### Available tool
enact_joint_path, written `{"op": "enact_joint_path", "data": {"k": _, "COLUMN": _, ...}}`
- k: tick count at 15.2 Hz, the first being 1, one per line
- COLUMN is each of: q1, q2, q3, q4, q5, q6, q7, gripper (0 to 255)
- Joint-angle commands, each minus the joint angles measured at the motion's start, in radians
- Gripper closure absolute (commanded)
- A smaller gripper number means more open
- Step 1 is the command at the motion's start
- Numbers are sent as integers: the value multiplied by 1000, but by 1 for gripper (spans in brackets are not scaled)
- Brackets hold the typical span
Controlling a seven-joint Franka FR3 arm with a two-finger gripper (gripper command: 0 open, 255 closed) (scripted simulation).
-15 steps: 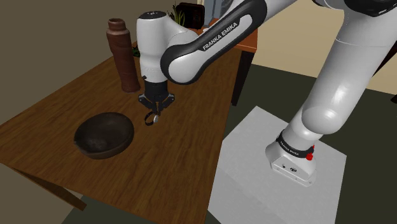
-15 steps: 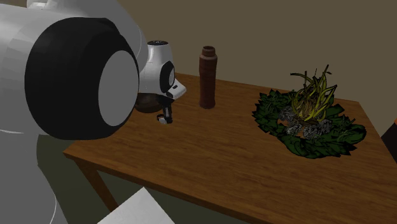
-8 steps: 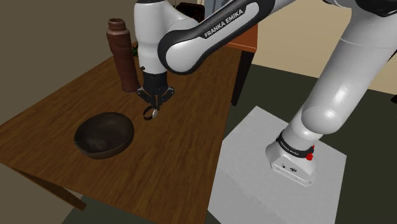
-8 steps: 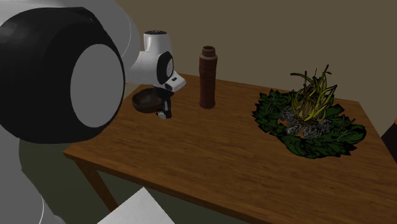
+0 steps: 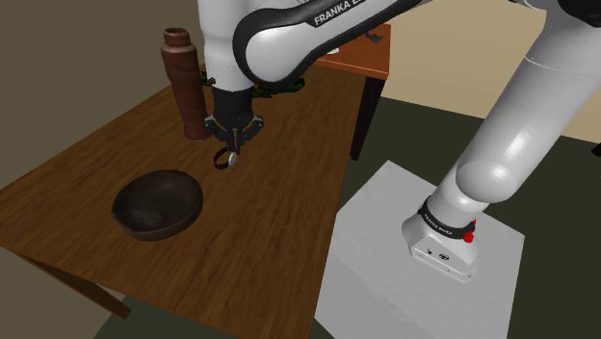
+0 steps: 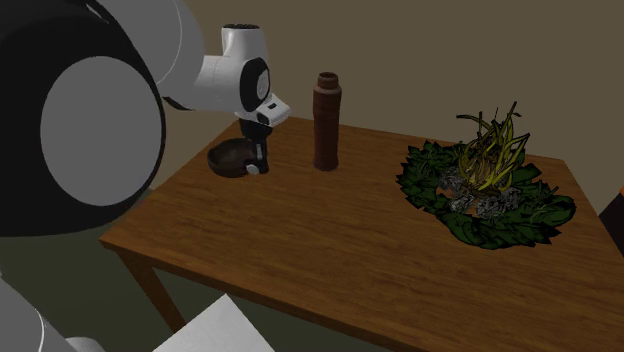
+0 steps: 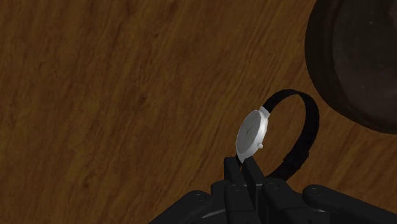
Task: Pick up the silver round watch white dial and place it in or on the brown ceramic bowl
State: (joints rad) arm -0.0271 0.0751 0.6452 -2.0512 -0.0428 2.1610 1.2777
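You have the watch [image 7: 253, 132] in the jaws. They are pinched tight on the bottom edge of its round silver case. The watch is up in the air above the bench [image 5: 279, 221], not touching the wood.

The white face stands on its edge. The black strap makes a loop that sticks out to one side, the side where the bowl [image 7: 362, 57] is.

Here is what matters for your next move. The watch is not over the bowl yet. In the shoulder view the dark brown bowl [image 5: 159, 204] sits to the left of the jaws and nearer to you. There is bare wood between them. So I think you need to carry the watch left and near until it hangs over the middle of the bowl, then let go.

Now count. There is one watch, one bowl and one arm. There is also one tall brown bottle [image 5: 188, 82], just left of the jaws in the shoulder view, and one leafy plant [image 6: 487, 185], well apart on the bench.
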Motion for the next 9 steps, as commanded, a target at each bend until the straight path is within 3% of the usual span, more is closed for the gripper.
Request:
{"op": "enact_joint_path", "data": {"k": 1, "q1": -2, "q2": -14, "q3": 1, "q4": 14, "q5": 11, "q6": -25, "q7": -7, "gripper": 255}}
{"op": "enact_joint_path", "data": {"k": 9, "q1": -7, "q2": -52, "q3": 0, "q4": 78, "q5": 38, "q6": -119, "q7": -26, "gripper": 255}}
